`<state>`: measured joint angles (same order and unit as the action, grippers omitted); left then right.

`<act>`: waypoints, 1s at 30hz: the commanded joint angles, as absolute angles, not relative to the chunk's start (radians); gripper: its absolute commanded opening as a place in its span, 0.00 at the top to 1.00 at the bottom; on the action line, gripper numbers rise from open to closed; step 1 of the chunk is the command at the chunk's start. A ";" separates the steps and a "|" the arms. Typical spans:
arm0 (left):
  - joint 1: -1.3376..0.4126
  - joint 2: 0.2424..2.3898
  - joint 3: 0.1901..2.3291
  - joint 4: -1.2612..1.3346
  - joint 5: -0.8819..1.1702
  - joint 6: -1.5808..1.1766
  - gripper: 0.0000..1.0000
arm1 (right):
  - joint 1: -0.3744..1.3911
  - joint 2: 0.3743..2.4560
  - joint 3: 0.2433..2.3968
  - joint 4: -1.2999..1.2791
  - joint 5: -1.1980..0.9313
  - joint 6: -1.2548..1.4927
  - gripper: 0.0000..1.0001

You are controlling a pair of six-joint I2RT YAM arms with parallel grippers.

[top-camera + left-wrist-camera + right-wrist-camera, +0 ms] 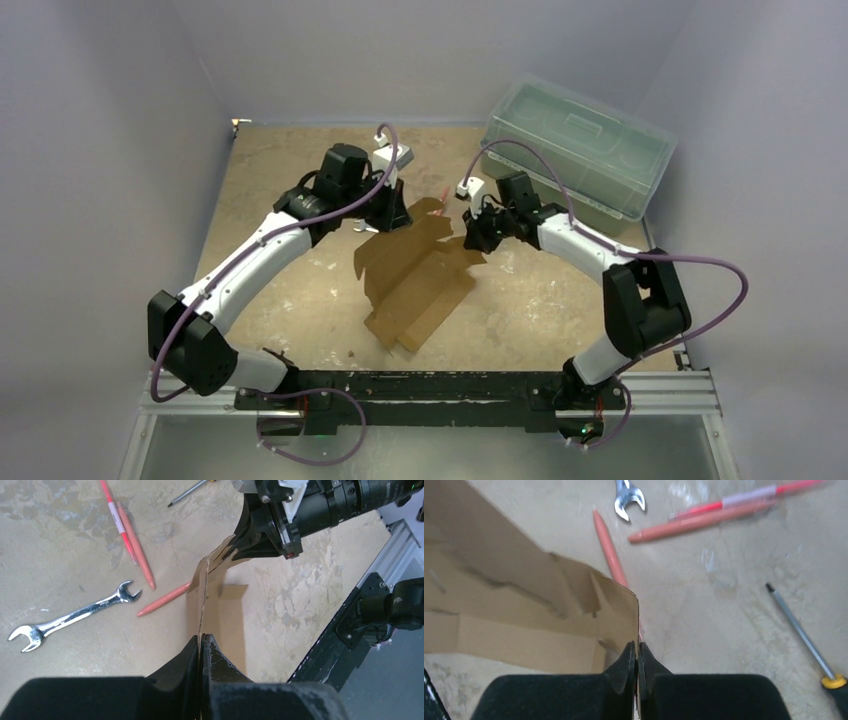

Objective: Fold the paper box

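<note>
The paper box (420,285) is a brown die-cut cardboard sheet lying mid-table, with its far end lifted. My left gripper (395,215) holds that raised far end from the left. In the left wrist view the gripper (201,637) is shut on a thin upright cardboard edge (220,605). My right gripper (475,235) holds the same end from the right. The right wrist view shows this gripper (637,645) shut on the rim of a flap (524,610). The right gripper (250,545) also shows across the flap in the left wrist view.
A translucent green lidded bin (580,155) stands at the back right. Behind the box lie a steel wrench (70,617), a red-and-white pen (117,522), two salmon pens (137,540) (165,597) and a screwdriver (804,635). The arm bases' rail (430,390) runs along the near edge.
</note>
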<state>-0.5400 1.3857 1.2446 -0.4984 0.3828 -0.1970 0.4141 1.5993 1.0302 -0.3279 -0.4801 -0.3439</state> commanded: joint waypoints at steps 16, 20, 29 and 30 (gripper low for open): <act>-0.549 1.364 1.322 -0.583 0.523 -0.151 1.00 | 0.447 1.340 0.518 0.785 -0.515 0.094 1.00; -0.550 1.367 1.304 -0.589 0.534 -0.157 1.00 | 0.447 1.352 0.510 0.761 -0.538 0.119 1.00; -0.551 1.327 1.308 -0.628 0.535 -0.160 1.00 | 0.501 1.306 0.505 0.694 -0.555 0.179 1.00; -0.550 1.328 1.300 -0.624 0.539 -0.165 1.00 | 0.505 1.310 0.501 0.687 -0.545 0.174 1.00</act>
